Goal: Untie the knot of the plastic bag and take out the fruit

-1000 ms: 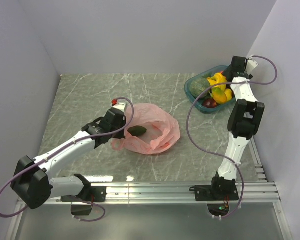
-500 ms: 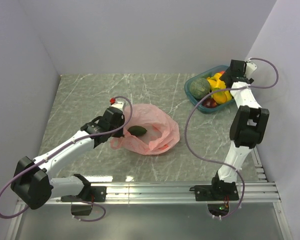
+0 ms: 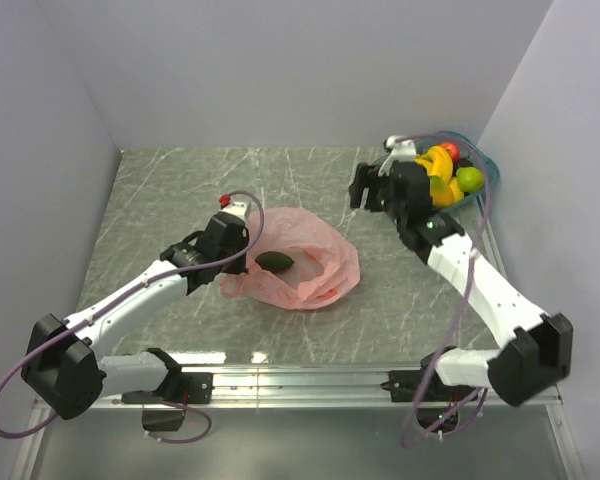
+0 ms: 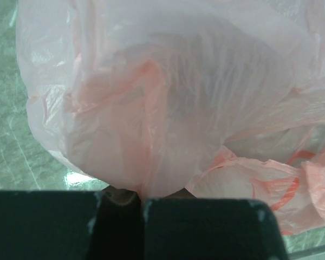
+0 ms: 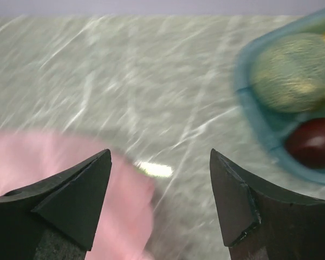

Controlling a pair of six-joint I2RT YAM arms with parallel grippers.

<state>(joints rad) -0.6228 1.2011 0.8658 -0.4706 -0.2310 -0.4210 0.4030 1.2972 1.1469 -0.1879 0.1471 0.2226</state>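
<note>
The pink plastic bag (image 3: 305, 268) lies crumpled mid-table with its mouth open, and no tied knot shows. A dark green fruit (image 3: 274, 261) lies in the opening. My left gripper (image 3: 236, 252) is shut on the bag's left edge. In the left wrist view the thin plastic (image 4: 168, 92) is pinched between the closed fingers (image 4: 141, 196). My right gripper (image 3: 363, 190) is open and empty, well above the table between the bag and the tray. Its wrist view shows the jaws (image 5: 160, 187) wide apart, with the bag's edge (image 5: 59, 173) at lower left. A banana bunch (image 3: 439, 162) and a lime-green fruit (image 3: 469, 179) lie in the tray.
The teal tray (image 3: 487, 165) stands at the back right, partly hidden by my right arm. It also holds a dull-green melon (image 5: 295, 70) and a red apple (image 5: 317, 142); its rim (image 5: 248, 103) shows in the right wrist view. Walls close in left, back and right.
My right arm has swung from above the tray up and left toward the bag, gripper open. The lime-green fruit now shows in the tray. My left gripper has kept its hold.
</note>
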